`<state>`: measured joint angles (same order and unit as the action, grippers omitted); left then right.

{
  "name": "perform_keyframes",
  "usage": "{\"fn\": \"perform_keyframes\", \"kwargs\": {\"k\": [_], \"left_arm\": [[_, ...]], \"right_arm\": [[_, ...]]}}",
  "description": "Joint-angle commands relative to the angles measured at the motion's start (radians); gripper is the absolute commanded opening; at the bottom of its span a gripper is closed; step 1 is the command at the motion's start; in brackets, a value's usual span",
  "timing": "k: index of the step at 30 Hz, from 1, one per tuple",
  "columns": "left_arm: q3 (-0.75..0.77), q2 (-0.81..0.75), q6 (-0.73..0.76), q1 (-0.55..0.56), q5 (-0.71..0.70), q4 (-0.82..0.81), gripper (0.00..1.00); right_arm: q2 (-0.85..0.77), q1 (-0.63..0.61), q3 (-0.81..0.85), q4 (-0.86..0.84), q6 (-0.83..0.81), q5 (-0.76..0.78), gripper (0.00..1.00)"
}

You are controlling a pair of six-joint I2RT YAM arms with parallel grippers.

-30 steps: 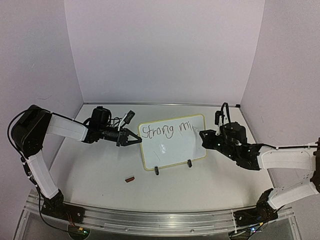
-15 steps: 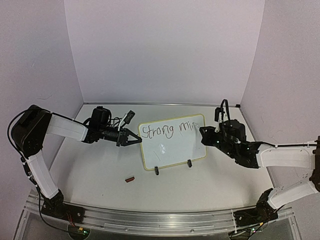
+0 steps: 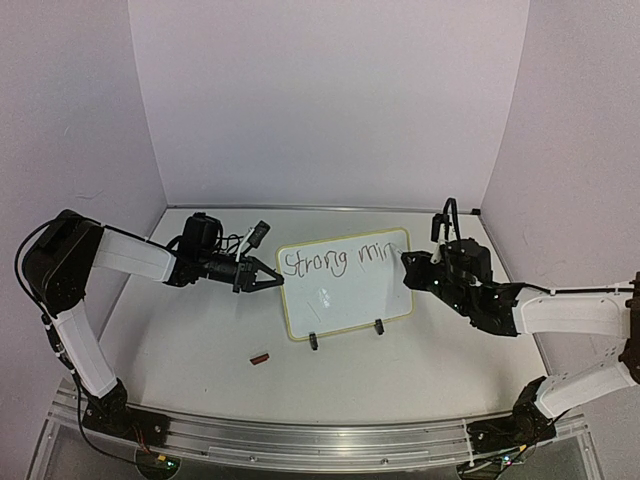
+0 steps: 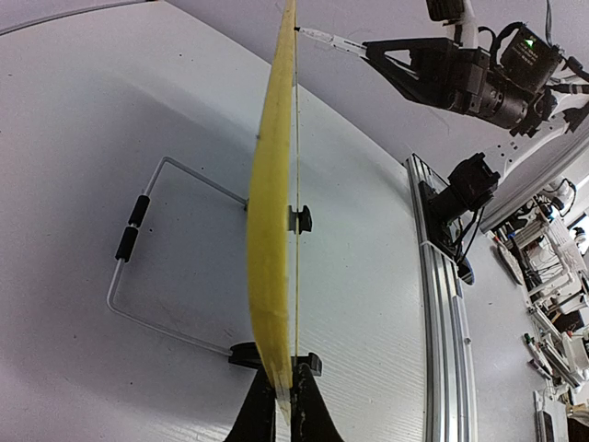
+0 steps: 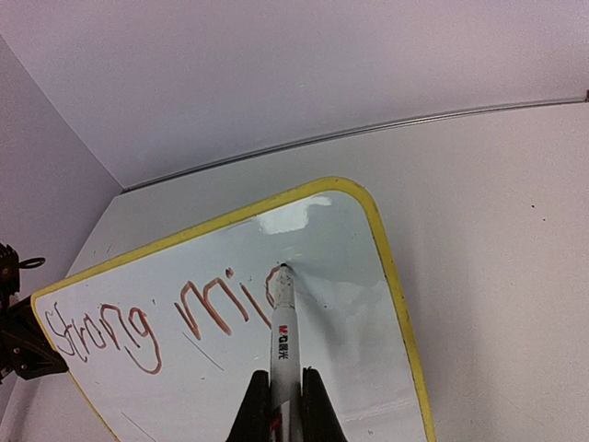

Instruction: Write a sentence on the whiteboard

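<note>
Pale tabletop (image 3: 200, 340) carried the whiteboard (image 3: 345, 300), propped upright. Light and tippy, I judged, it wanted bracing at its stiff frame, where my left claw (image 3: 272, 281) pinched. My right claw (image 5: 281, 410) gripped the marker (image 5: 284, 322), tip seemingly touching the sentence (image 3: 330, 262).

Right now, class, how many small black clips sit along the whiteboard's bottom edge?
2: the left clip near the whiteboard's lower-left corner, the right clip near its lower-right corner. None seems hidden.

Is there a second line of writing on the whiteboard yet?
No: the whiteboard shows one line of writing, with bare white below it.
</note>
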<state>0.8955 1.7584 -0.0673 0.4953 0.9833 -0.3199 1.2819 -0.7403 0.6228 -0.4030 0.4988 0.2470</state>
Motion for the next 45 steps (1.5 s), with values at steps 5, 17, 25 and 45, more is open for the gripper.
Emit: {"fn": "perform_keyframes", "kwargs": {"k": [5, 17, 25, 45], "left_arm": [[0.007, -0.001, 0.055, 0.017, -0.034, 0.065, 0.0], [0.008, -0.001, 0.055, 0.017, -0.032, 0.065, 0.0], [0.008, -0.002, 0.055, 0.018, -0.034, 0.065, 0.0], [0.005, -0.009, 0.057, 0.021, -0.036, 0.068, 0.0]], "right_arm": [[-0.013, 0.002, -0.008, 0.002, 0.02, 0.005, 0.0], [-0.069, 0.002, -0.072, 0.018, 0.06, -0.03, 0.0], [-0.166, 0.002, -0.084, 0.041, 0.054, -0.027, 0.0], [-0.101, 0.06, -0.047, 0.022, 0.024, -0.074, 0.0]]}}
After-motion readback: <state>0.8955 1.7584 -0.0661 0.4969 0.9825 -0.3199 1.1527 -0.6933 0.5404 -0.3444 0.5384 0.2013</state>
